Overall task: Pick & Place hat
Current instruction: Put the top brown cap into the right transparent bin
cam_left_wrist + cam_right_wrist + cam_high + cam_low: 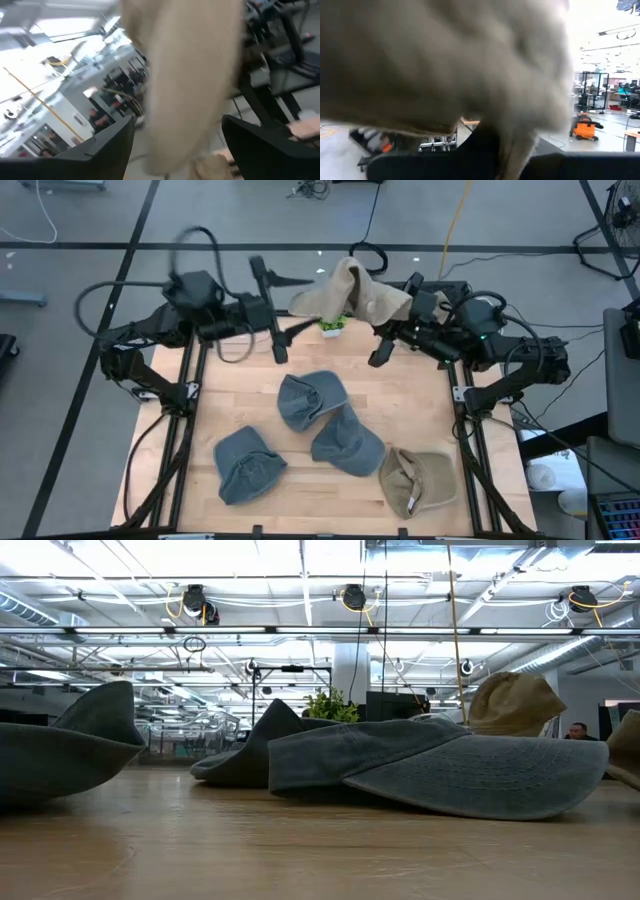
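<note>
A tan hat [352,292] hangs in the air at the far edge of the tabletop [240,395], above a small green plant [333,327]. The right gripper [412,298] reaches in from the right and appears to carry it: in the right wrist view tan cloth [445,60] fills nearly everything just ahead of that arm's fingers, so the jaws are most likely pinching the hat's brim or crown, though the contact itself is hidden by the fabric.

The left gripper [268,305] sits just beside the hat's other side with its jaws spread; in the left wrist view the two dark fingers [107,147] stand well apart with the tan cloth [190,75] drooping between them, not yet clamped. That pose reads as a handover or a two-arm hold, the open jaws set around the loose fabric so they can close on it.

On the tabletop lie three grey hats [308,398], [346,442], [246,463] and a second tan hat [417,480] near the front right corner. They lie close together, two greys overlapping, all flat and untouched. Lifting one hat high keeps its floppy brim from dragging across the others.
</note>
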